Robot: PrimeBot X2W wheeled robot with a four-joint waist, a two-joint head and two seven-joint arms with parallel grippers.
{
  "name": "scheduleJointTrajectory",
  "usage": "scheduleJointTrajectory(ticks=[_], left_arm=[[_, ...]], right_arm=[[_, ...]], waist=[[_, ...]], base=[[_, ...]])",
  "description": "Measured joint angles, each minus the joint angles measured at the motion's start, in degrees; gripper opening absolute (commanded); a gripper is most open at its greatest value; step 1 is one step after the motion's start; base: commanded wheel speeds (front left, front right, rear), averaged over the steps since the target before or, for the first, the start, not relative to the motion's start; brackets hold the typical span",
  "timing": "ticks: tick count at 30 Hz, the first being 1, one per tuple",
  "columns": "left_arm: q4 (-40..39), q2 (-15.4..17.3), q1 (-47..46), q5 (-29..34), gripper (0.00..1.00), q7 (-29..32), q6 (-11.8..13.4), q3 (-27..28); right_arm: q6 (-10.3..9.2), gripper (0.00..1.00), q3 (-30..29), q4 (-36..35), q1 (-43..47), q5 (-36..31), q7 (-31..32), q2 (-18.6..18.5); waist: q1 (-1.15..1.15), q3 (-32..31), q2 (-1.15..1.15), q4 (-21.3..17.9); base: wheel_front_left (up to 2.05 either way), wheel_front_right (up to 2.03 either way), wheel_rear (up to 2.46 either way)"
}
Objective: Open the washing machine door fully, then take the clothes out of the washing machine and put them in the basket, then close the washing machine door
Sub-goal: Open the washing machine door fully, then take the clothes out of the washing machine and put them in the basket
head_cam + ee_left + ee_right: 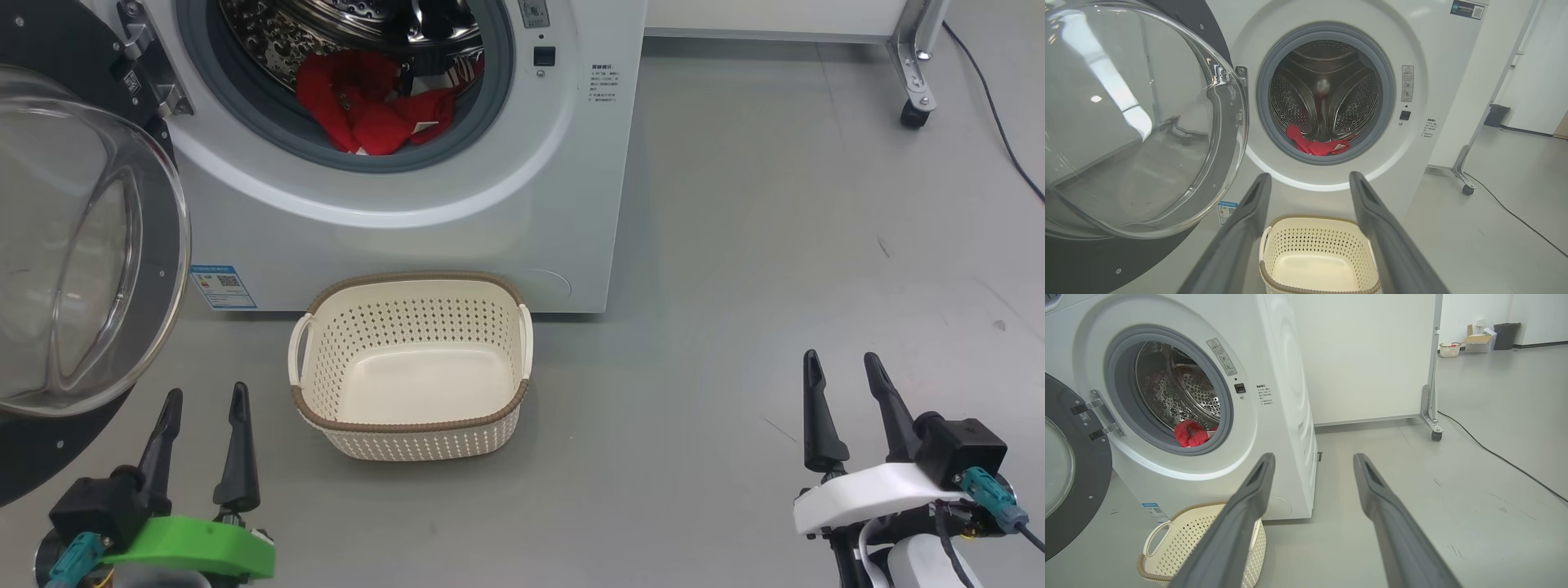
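The white washing machine (457, 245) (1437, 53) (1286, 396) stands ahead with its door (73, 245) (1135, 122) (1069, 473) swung wide open to the left. Red clothes (367, 102) (1316, 145) (1192, 433) lie at the front of the drum, touched by neither gripper. The cream basket (412, 363) (1316, 257) (1186, 541) sits on the floor before the machine, with nothing in it. My left gripper (206, 396) (1309, 177) is open at the lower left, near the door's rim. My right gripper (841, 363) (1314, 459) is open at the lower right, above bare floor.
A white partition on a wheeled metal leg (914, 77) (1433, 416) stands right of the machine, and a black cable (996, 106) (1502, 457) runs over the grey floor. Far back are a bin (1506, 335) and a box (1478, 339).
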Motion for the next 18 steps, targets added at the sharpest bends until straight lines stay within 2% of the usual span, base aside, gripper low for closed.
scheduleJointTrajectory(ticks=[13, 18], left_arm=[[-0.99, -0.04, 0.95, -0.08, 1.00, 0.00, -0.02, -0.07], [-1.75, -1.10, 0.96, -2.30, 1.00, 0.00, -0.04, -0.08]], right_arm=[[0.11, 1.00, 0.15, 0.00, 0.01, -0.09, 0.00, 0.08], [0.11, 1.00, 0.15, -0.01, 0.02, -0.09, 0.00, 0.12]], waist=[[0.00, 0.10, 0.00, 0.10], [0.00, 0.26, 0.00, 0.14]], base=[[0.00, 0.00, 0.00], [0.06, -0.10, 0.04]])
